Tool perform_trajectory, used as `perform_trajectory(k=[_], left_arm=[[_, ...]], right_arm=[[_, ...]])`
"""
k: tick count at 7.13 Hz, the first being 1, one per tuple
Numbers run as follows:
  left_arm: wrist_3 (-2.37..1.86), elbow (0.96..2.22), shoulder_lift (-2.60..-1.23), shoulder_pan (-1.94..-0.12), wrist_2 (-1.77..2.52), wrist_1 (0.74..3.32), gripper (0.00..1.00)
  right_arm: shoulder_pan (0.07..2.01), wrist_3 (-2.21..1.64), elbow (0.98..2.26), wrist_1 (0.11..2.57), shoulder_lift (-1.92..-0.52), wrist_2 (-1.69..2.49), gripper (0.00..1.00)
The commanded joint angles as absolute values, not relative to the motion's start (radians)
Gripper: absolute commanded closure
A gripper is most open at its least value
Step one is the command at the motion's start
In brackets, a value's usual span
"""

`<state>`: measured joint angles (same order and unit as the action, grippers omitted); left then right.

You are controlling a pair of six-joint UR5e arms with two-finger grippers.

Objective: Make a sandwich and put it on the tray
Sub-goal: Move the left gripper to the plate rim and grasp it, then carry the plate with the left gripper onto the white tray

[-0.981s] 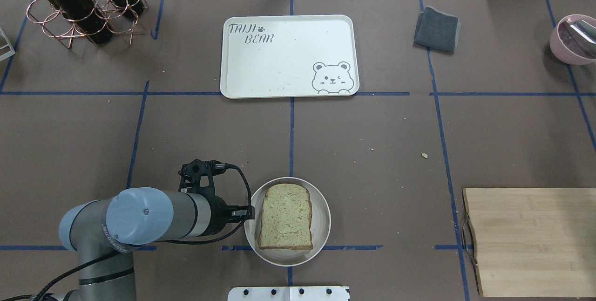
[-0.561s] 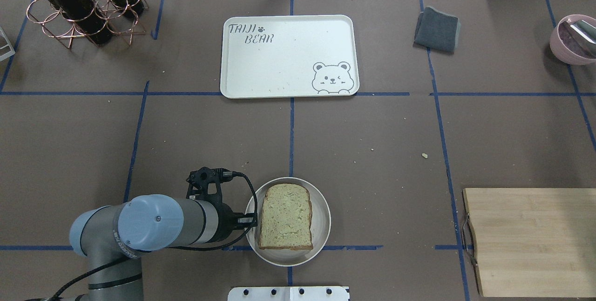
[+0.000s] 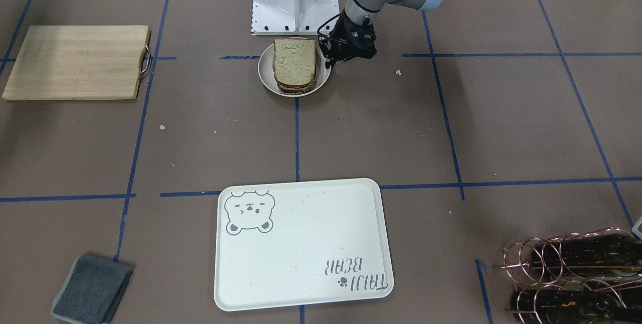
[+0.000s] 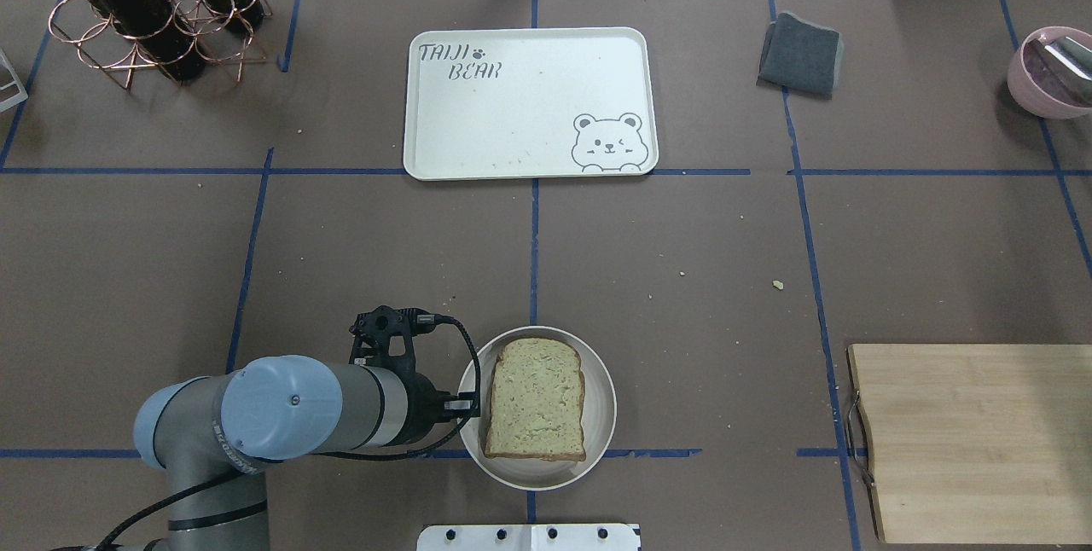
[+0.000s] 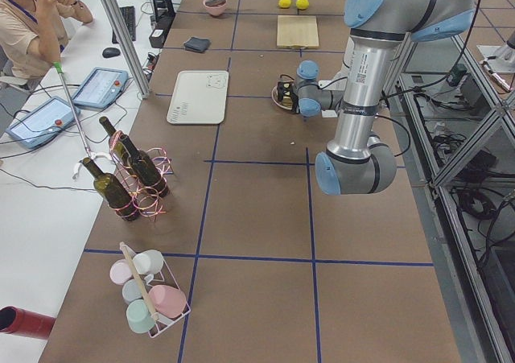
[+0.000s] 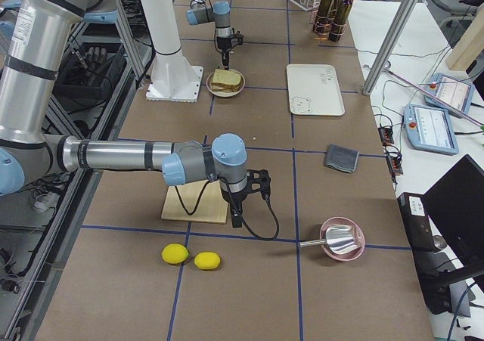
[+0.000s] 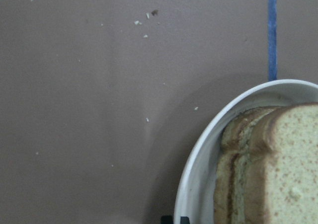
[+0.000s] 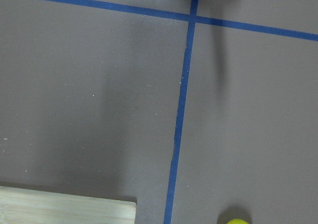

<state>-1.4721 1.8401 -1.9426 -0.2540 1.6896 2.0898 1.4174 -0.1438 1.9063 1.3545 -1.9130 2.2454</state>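
Left jaws are closed on dish (image 4: 599, 447) rim, gripping it (right jaws open and empty), sandwich (image 4: 536, 400) filling hidden.

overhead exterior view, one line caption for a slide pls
Left gripper at the rim of the round dish bearing the sandwich, with the tray farther across the table.

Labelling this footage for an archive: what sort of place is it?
Probably a robotics lab: robot arm at a table gridded with blue tape, an operator with control tablets alongside.
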Motion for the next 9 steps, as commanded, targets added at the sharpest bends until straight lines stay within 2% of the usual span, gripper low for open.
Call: perform_trajectory(k=[1,2,3,5,7,8,9], left_arm=[[-1.401,1.829,-1.989,-0.401,1.806,2.076,1.00],[-1.319,1.812,-2.020,-0.501,1.859,2.056,1.00],[-1.251,1.731,-2.102,-0.597,1.911,2.025,1.00],[-1.124,1.457,-2.303,-0.725,1.940,2.034,1.00],[-1.046,1.186,-2.429,-0.791,1.967,2.119,1.00],[-1.045,1.093,-2.434,-0.792,1.960,2.232,1.00],[-1.043,1.063,-2.439,-0.787,1.957,2.241,1.00]], right_arm=[[1.419,-0.143,1.904,1.355,-1.910,2.244,0.00],[1.417,-0.143,1.888,1.355,-1.908,2.246,0.00],[1.419,-0.141,1.884,1.355,-1.910,2.246,0.00],[1.419,-0.141,1.884,1.353,-1.910,2.246,0.00],[1.419,-0.141,1.884,1.355,-1.911,2.246,0.00],[1.419,-0.141,1.884,1.355,-1.913,2.246,0.00],[1.419,-0.141,1.884,1.355,-1.913,2.247,0.00]])
